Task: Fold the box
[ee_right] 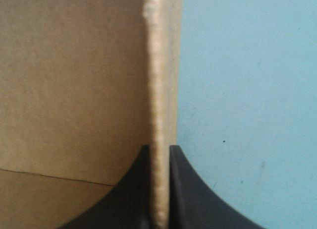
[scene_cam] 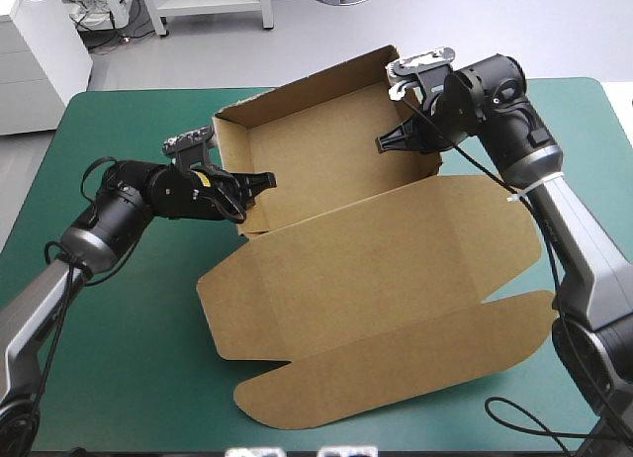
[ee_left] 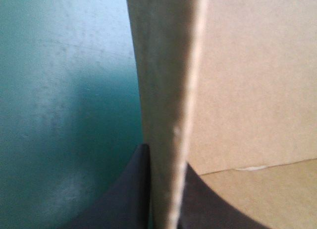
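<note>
The brown box (scene_cam: 336,170) is held up as an open tray over the far part of the table, its walls raised and its lid (scene_cam: 376,299) lying flat toward the near edge. My left gripper (scene_cam: 255,185) is shut on the tray's left side wall; in the left wrist view the wall's edge (ee_left: 168,115) runs up between the black fingers (ee_left: 129,189). My right gripper (scene_cam: 396,140) is shut on the right side wall near its far corner; the right wrist view shows that wall's edge (ee_right: 158,115) pinched between the fingers (ee_right: 188,189).
Teal-green cover (scene_cam: 119,358) lies bare to the left of the lid and along the right edge (scene_cam: 593,131). The lid's rounded flaps reach close to the table's near edge.
</note>
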